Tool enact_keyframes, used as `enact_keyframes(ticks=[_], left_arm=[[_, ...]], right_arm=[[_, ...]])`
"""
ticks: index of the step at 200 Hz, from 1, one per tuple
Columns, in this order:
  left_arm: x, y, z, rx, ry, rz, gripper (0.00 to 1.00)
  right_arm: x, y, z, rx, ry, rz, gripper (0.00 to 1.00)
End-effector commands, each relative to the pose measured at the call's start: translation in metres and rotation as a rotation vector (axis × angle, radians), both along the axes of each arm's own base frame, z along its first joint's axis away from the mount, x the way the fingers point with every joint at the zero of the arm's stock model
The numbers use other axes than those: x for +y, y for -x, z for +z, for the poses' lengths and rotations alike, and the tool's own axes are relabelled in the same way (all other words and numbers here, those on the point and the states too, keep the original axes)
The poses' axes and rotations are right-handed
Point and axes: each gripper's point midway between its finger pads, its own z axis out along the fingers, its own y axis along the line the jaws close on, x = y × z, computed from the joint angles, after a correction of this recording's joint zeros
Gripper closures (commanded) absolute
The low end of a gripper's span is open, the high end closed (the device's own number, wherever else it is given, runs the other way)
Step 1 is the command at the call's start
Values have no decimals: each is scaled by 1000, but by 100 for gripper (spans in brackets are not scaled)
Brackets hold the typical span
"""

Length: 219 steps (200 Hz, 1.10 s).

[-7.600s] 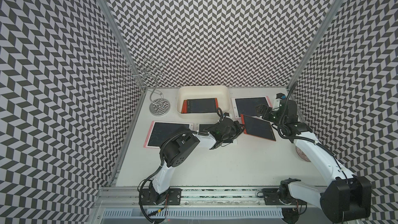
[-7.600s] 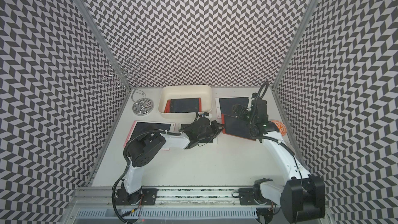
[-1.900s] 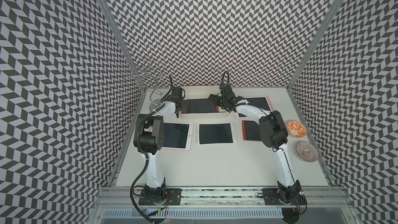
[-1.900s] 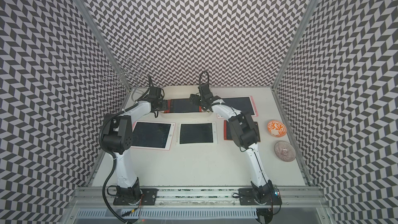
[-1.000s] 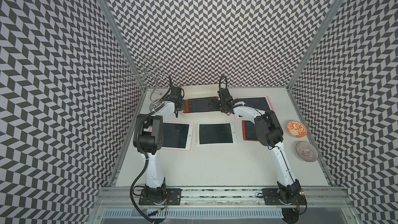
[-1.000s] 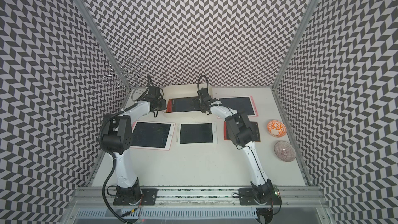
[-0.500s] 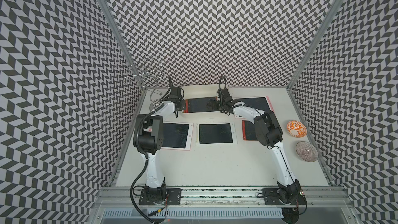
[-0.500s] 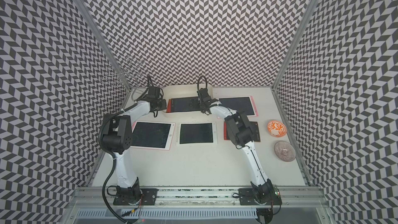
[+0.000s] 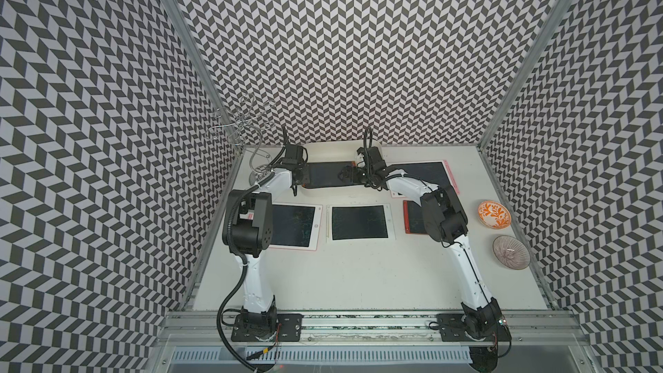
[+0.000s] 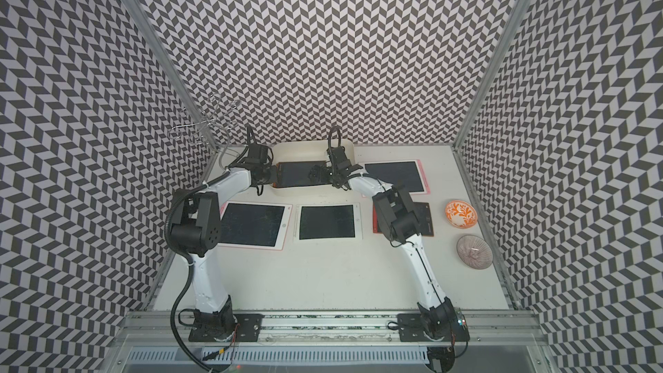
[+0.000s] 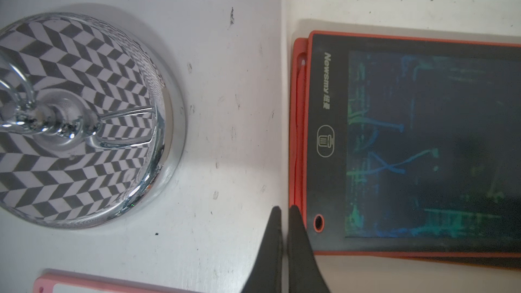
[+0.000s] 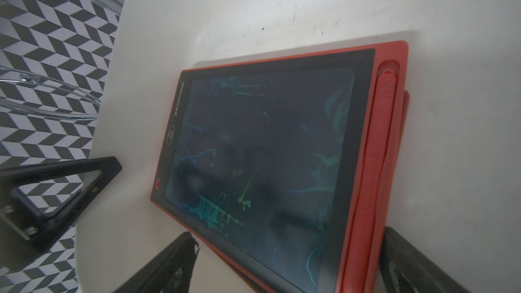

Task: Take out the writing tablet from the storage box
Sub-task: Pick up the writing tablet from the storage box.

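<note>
Right wrist view alone: red stylus (image 12: pixel 381 164) docked along writing tablet (image 12: pixel 262 164)

Six writing tablets (image 9: pixel 360 222) — two stacked in the one storage box (image 10: pixel 305 152) — two bowls (image 9: pixel 494 213), one chrome stand (image 11: pixel 112 80).

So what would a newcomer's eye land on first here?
Probably the black-and-white zigzag walls all round the table. Then the storage box at the back of it: the left gripper is shut on its wall, and the right gripper hangs open astride the red tablet inside.
</note>
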Motion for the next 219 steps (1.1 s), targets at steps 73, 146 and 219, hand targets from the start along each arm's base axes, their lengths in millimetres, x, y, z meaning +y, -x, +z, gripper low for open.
enact_keyframes(ticks=[73, 146, 219], left_arm=[[-23, -7, 17, -40, 28, -49, 100], [-23, -7, 20, -44, 24, -49, 100], [-24, -7, 21, -45, 28, -52, 100]], right_arm=[[53, 21, 90, -161, -256, 212, 4], [43, 22, 128, -246, -238, 195, 4], [27, 10, 119, -226, -164, 138, 4]])
